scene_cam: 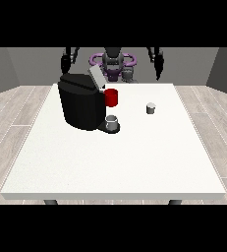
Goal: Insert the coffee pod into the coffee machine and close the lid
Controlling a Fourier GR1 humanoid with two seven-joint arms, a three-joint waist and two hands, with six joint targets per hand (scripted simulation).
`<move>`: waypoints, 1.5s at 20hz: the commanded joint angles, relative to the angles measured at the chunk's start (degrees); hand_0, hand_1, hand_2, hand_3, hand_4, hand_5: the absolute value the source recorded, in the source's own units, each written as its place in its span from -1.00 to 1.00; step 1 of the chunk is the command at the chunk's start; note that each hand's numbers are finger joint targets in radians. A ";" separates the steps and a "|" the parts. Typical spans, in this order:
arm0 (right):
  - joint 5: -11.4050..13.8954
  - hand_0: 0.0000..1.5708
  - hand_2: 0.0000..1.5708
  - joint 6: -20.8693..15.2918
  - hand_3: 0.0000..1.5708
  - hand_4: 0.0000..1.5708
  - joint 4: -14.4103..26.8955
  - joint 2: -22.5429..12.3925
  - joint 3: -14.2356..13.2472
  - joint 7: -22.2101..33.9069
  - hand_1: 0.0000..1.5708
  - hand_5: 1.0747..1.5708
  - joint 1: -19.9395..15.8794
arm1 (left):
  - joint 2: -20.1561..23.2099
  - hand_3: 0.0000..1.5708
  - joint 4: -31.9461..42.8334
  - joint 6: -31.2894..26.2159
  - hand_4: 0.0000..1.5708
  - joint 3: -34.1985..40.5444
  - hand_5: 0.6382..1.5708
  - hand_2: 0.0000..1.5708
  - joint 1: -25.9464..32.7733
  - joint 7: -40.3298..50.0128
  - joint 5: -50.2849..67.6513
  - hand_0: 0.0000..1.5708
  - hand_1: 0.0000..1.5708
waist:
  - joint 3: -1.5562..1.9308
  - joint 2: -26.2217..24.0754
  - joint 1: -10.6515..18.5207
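Black hands (66, 62) (157, 63) hang raised behind the table (115, 162), finger state unclear.

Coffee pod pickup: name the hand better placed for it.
Left. The coffee pod lies nearer the hand at the view's right; the coffee machine stands below the hand at the view's left.

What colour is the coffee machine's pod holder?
Red. The pod holder shows in the front view, right beside the coffee machine's black body.

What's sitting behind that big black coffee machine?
I can't tell; the red thing beside the raised lid is the coffee machine's own pod holder. The machine's body covers whatever stands behind it.
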 commanded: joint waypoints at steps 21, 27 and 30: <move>-1.36 -1.00 -1.00 -5.33 -1.00 -0.79 -1.66 5.66 0.76 -4.59 -1.00 1.00 -3.03 | 10.58 -1.00 16.30 -3.96 -1.00 8.23 1.00 -1.00 -13.64 -8.52 -4.70 -1.00 -1.00 | -0.46 5.08 -6.94; 0.13 -1.00 -1.00 -5.88 -1.00 -0.64 -0.85 5.69 2.41 -4.20 -1.00 1.00 -5.98 | 13.67 -1.00 23.98 -5.07 -1.00 9.29 1.00 -1.00 -22.25 -5.98 -5.76 -1.00 -1.00 | -0.46 8.86 -8.81; -1.55 -1.00 -1.00 -5.76 -1.00 -0.67 2.37 5.69 1.31 -7.02 -1.00 1.00 -4.65 | 16.38 -1.00 27.78 -9.05 -1.00 10.58 1.00 -1.00 -22.92 -6.12 -4.58 -1.00 -1.00 | -0.44 9.07 -7.21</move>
